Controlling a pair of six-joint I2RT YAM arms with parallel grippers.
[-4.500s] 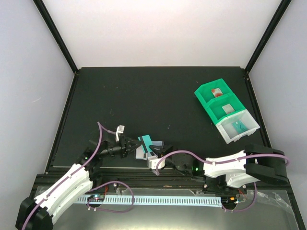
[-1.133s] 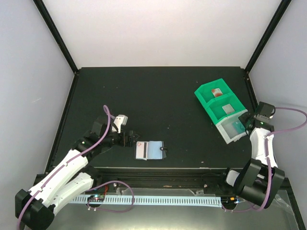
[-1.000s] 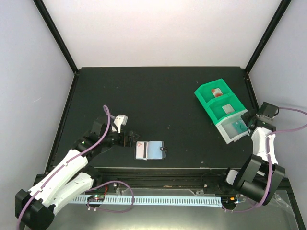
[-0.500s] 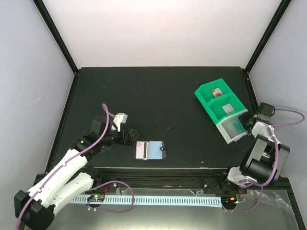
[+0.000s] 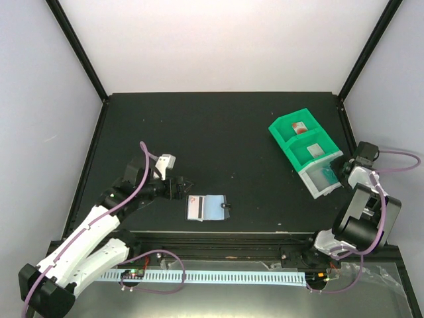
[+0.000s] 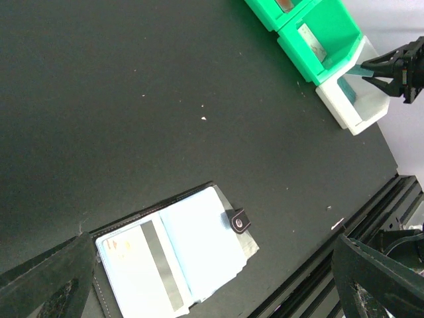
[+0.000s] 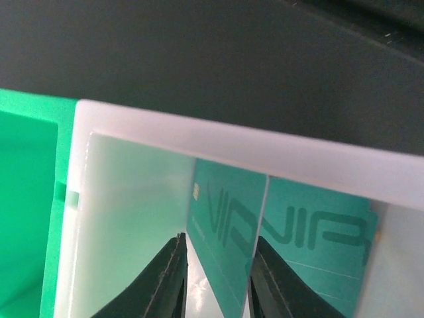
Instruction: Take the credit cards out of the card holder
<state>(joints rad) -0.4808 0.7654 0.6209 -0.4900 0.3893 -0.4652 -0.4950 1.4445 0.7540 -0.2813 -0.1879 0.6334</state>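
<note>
The card holder [image 5: 207,207] lies open near the table's front edge, pale blue inside, with its black clasp tab [image 6: 238,220] to the right. A white card with a grey stripe [image 6: 142,265] sits in its left half. My left gripper [image 5: 183,187] hovers just left of the holder, open wide with nothing between its fingers [image 6: 46,285]. My right gripper [image 5: 343,169] reaches into the clear bin [image 5: 324,179]. A teal credit card [image 7: 225,232] stands on edge between its parted jaws, leaning on the right finger, with a gap at the left finger.
Two green bins [image 5: 291,126] adjoin the clear bin on its far side. A red card [image 5: 298,126] lies in the far one and a grey card [image 5: 317,151] in the middle one. A second teal face with the same lettering [image 7: 318,245] shows inside the clear bin.
The right gripper's jaws have parted around the teal card inside the clear bin. The left gripper has drifted slightly up and back from the holder and opened wide.
</note>
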